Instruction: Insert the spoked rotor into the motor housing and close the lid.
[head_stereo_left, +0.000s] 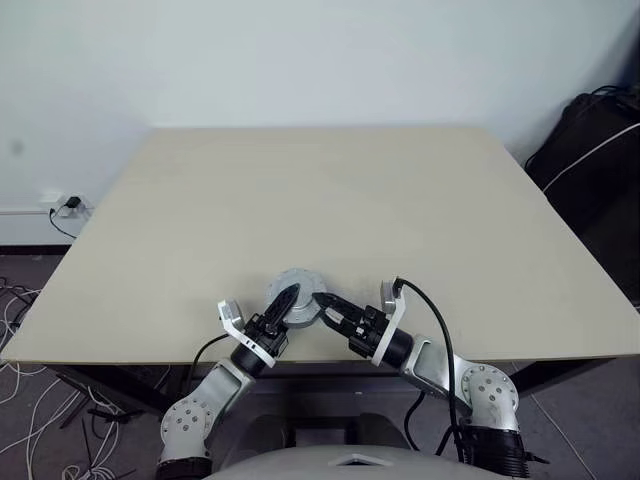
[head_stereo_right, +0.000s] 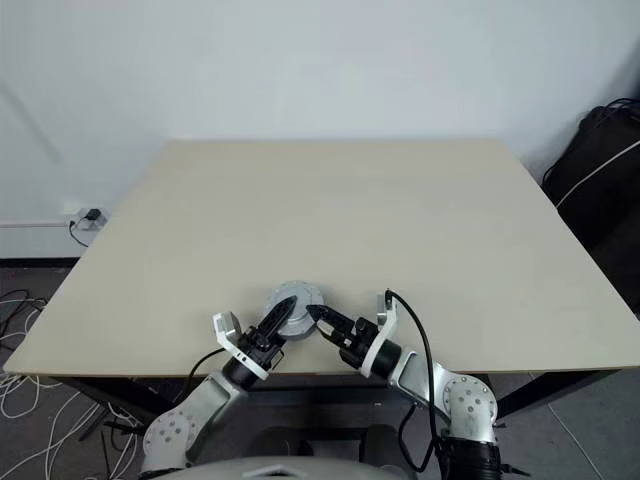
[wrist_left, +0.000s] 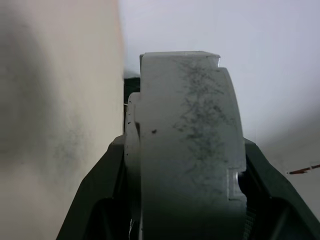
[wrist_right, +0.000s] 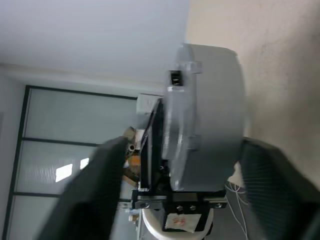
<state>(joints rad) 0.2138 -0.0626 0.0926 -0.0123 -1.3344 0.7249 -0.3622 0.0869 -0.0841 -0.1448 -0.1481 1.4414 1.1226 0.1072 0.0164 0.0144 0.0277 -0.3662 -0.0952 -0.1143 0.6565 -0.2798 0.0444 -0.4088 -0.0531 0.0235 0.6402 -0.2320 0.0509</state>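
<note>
Near the front edge of your bench (head_stereo_left: 420, 210), both grippers meet at one round silver assembly, the lid (head_stereo_left: 296, 294) seated on the motor housing (wrist_right: 212, 120). Your left gripper (head_stereo_left: 287, 301) has its jaws clamped across the assembly's top and underside, holding it just above the bench; your right gripper (head_stereo_left: 325, 302) points at its side, jaws spread wide to either side without touching. Beyond them the bench top runs bare to the white wall (head_stereo_left: 300, 60), with a black bag (head_stereo_left: 595, 150) off the far right corner.

One motor housing (head_stereo_left: 297, 296), one table (head_stereo_left: 330, 200)
</note>
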